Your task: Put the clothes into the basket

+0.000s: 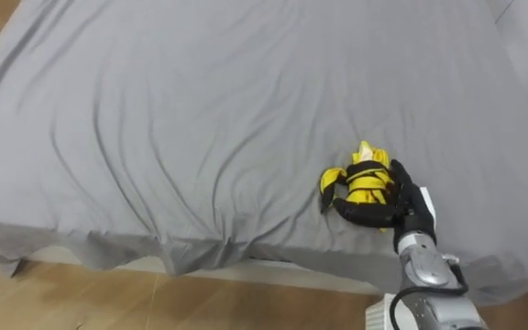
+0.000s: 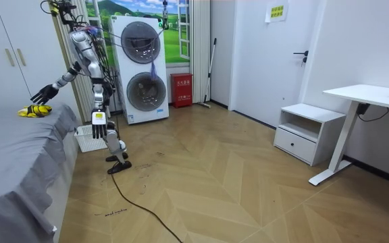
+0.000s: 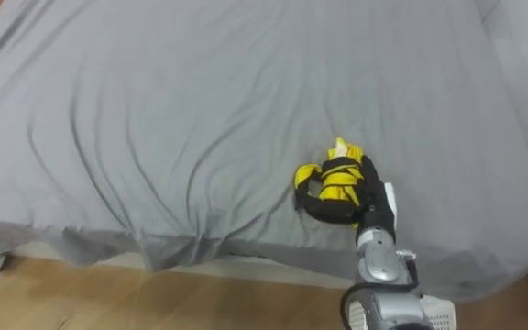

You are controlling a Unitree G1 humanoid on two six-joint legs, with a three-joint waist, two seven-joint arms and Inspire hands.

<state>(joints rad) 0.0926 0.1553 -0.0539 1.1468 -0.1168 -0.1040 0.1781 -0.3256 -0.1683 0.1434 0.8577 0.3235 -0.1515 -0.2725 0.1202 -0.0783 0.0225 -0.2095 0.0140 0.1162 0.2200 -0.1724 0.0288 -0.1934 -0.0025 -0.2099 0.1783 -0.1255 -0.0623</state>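
On the rumpled grey sheet, near the bed edge, lies the yellow cloth, with the right hand open beside it. Risk: the fingers may catch a sheet fold and drag it up. The small bundle may also slip during the swing to the basket on the wood floor.

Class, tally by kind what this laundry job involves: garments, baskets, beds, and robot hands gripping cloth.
Garments: 1 (yellow and black garment)
Baskets: 1 (white basket)
Beds: 1 (grey-sheeted bed)
Hands gripping cloth: 0
Total: 3
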